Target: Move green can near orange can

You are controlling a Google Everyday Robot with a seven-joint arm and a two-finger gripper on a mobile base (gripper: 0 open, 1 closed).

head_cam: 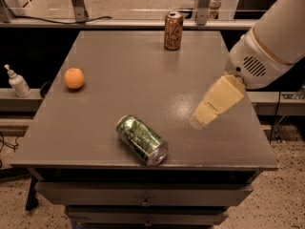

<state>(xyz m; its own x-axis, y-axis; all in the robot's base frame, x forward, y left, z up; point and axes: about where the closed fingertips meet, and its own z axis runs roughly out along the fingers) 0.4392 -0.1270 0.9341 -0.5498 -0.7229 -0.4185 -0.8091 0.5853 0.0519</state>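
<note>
The green can [141, 140] lies on its side near the front edge of the grey table [128, 70], its silver end facing front right. The orange can [173, 31] stands upright at the back of the table, right of centre. My gripper [200, 120] hangs from the white arm at the right, above the table's right half, to the right of the green can and a little above it, apart from it. The gripper holds nothing that I can see.
A round orange fruit [74, 78] sits on the left part of the table. A white pump bottle [17, 82] stands on a ledge left of the table. Drawers [143, 202] sit under the front edge. Metal posts stand behind the table.
</note>
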